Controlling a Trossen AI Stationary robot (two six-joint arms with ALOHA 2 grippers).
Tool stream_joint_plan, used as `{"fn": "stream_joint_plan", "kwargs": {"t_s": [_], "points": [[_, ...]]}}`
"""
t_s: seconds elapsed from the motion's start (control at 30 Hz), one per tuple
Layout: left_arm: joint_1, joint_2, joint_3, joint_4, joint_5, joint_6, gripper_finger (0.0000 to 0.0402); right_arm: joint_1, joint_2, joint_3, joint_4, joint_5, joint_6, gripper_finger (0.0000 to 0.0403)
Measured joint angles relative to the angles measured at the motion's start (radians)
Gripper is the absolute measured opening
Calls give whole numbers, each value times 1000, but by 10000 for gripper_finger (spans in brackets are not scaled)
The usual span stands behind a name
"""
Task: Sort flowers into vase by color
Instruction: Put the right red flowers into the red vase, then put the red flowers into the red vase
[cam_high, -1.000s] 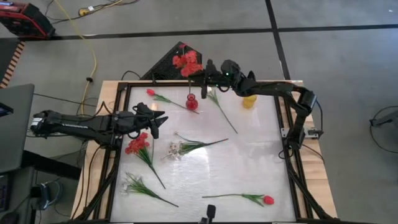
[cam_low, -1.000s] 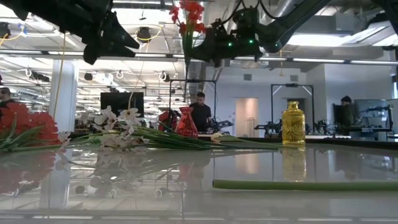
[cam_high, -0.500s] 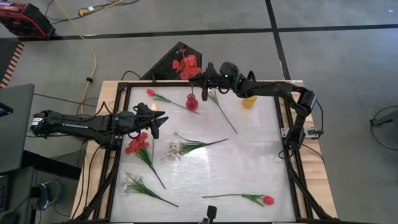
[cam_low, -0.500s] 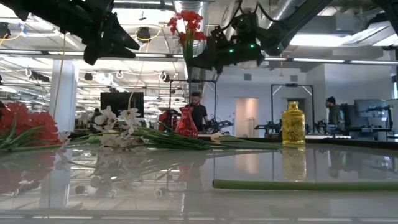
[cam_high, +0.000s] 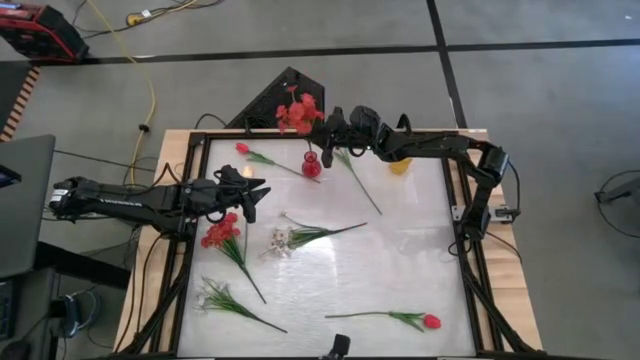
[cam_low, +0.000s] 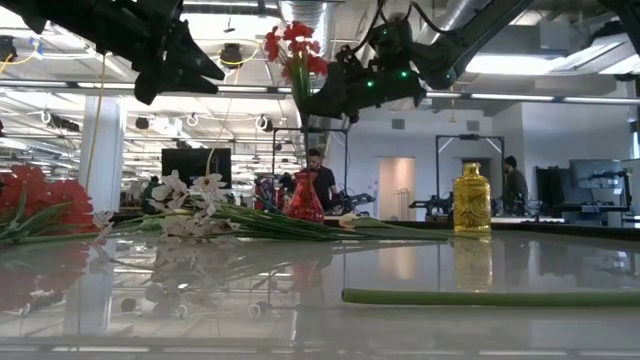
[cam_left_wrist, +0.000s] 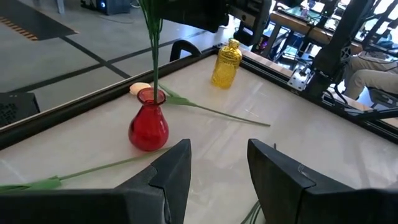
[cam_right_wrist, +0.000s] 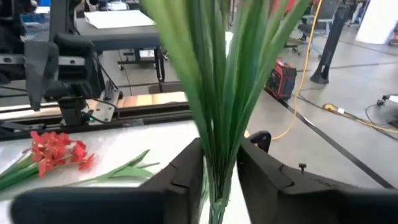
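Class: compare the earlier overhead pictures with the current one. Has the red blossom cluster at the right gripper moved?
Yes. In the high view, the red blossom cluster has been lowered toward the red vase; the left wrist view shows its stem entering the vase's mouth.

Two vases are counted on the table (cam_high: 400, 250): a red vase (cam_high: 311, 163) and, well apart from it, a yellow vase (cam_high: 400, 163). Eight flower stems are counted around the red vase: two red blossom clusters (cam_high: 297, 113), two red tulips (cam_high: 431, 321), two white sprays (cam_high: 212, 295) and two cream tulips (cam_high: 352, 170).

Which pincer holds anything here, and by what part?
Neither: the right pincer has let go of the red blossom cluster's green stem; the left pincer is open and holds nothing.
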Motion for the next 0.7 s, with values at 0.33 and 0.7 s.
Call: {"fn": "stream_joint_plan", "kwargs": {"t_s": [0.33,0.7], "points": [[0,0,0,-7,95,-3,147,-31,-48,86,-419,0,-2,257],[-12,0,0,-115,406,-239,147,15,-198,213,-996,-4,-214,304]]}}
